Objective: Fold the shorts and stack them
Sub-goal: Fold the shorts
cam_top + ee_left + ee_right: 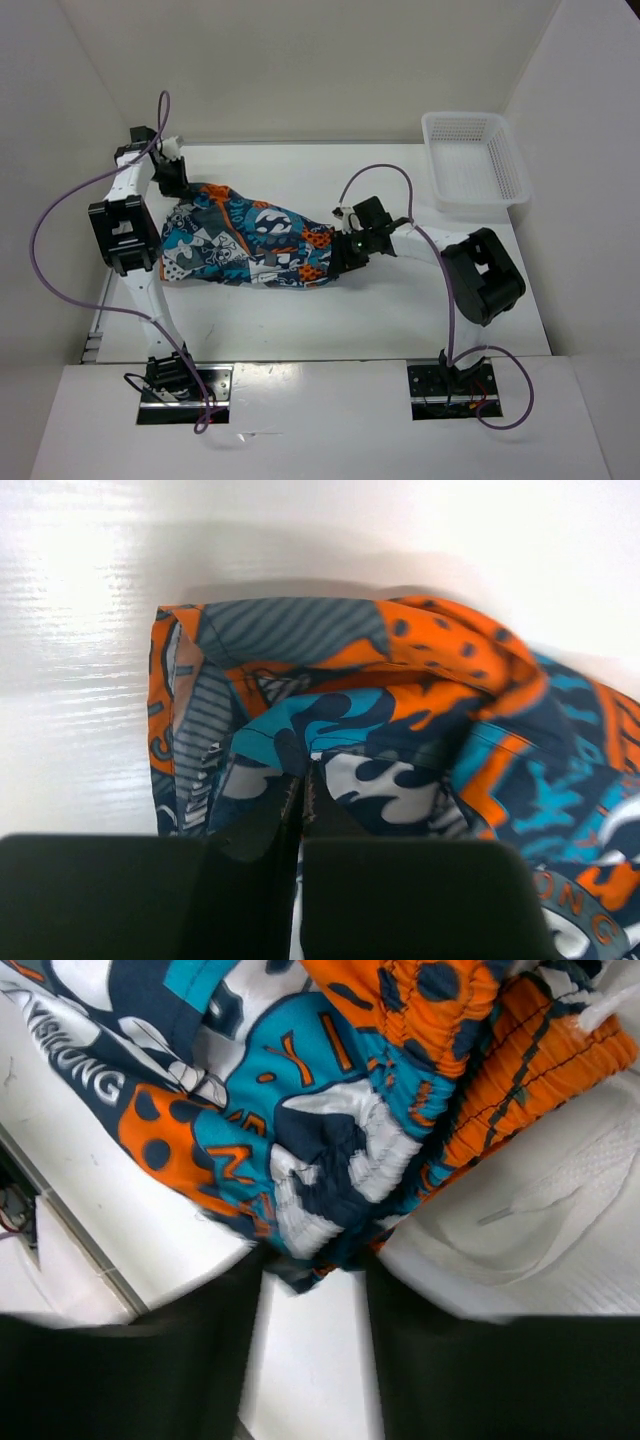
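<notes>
The shorts lie stretched out left to right across the white table, teal, orange, white and navy print up. My left gripper is at their far-left corner. In the left wrist view its jaws are pressed together on a fold of the shorts. My right gripper is at their right end, by the orange waistband. In the right wrist view its fingers are partly closed around a bunched gather of the shorts, with table showing between them below the bunch.
A white plastic mesh basket stands at the back right corner of the table. White walls close in the back and both sides. Purple cables loop off both arms. The table's near edge runs well clear of the right gripper.
</notes>
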Tool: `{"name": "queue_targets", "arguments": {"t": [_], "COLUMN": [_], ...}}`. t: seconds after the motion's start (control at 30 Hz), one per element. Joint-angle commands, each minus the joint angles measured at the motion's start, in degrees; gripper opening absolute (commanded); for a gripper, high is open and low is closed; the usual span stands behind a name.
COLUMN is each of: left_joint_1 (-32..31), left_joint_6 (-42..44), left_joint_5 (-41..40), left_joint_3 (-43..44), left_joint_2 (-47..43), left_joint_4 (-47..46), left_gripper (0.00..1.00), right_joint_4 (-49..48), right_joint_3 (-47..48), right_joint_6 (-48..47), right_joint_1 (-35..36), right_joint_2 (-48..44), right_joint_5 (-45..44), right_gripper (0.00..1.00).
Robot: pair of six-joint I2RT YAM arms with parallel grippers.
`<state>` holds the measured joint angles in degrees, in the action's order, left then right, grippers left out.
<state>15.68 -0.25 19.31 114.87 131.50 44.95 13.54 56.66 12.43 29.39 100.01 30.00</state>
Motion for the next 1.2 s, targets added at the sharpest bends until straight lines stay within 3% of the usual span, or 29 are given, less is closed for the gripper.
{"name": "queue_targets", "arguments": {"t": [0.0, 0.13, 0.2, 0.5, 0.8, 0.87, 0.97, 1.0, 1.03, 1.17], "left_joint_1": [0.1, 0.1, 0.7, 4.1, 4.6, 4.0, 1.8, 1.8, 1.2, 1.2], "left_joint_6": [0.3, 0.3, 0.3, 0.3, 0.3, 0.3, 0.3, 0.3, 0.3, 0.3], "left_joint_5": [4.6, 3.4, 3.9, 8.6, 6.5, 6.5, 5.1, 5.1, 5.1, 4.6], "left_joint_3": [1.2, 1.2, 0.7, 6.1, 8.4, 8.9, 8.9, 8.9, 8.9, 8.9], "left_joint_2": [-5.6, -5.6, -5.6, -6.7, 0.6, 2.3, 3.4, 3.9, 3.9, 1.8], "left_joint_4": [-0.8, -0.8, -1.3, -6.6, -7.9, -7.9, -7.9, -7.9, -7.9, -6.7], "left_gripper": [0.0, 0.0, 0.0, 0.0, 0.01, 0.14, 0.22, 0.45, 0.57, 0.83], "right_joint_4": [-2.2, -3.9, -4.4, -0.2, 1.0, 1.0, 0.5, 0.5, 0.5, 1.3], "right_joint_3": [0.2, 0.9, 1.5, 0.5, -2.0, -2.0, -0.7, -0.7, 0.2, 1.3], "right_joint_6": [-0.1, 1.0, 1.0, -6.7, -10.0, -10.5, -10.5, -10.5, -10.5, -11.9], "right_joint_1": [0.9, 0.9, 0.9, -0.4, -2.5, -2.5, -2.5, -2.5, -2.5, -2.5], "right_joint_2": [2.7, 4.0, 4.0, 0.8, -2.8, -2.8, -2.3, -2.3, -2.3, -2.3], "right_joint_5": [0.6, -1.4, -3.0, -7.1, -7.6, -8.1, -7.4, -7.4, -7.4, -9.9], "right_gripper": [0.37, 0.09, 0.0, 0.0, 0.0, 0.0, 0.0, 0.0, 0.0, 0.07]}}
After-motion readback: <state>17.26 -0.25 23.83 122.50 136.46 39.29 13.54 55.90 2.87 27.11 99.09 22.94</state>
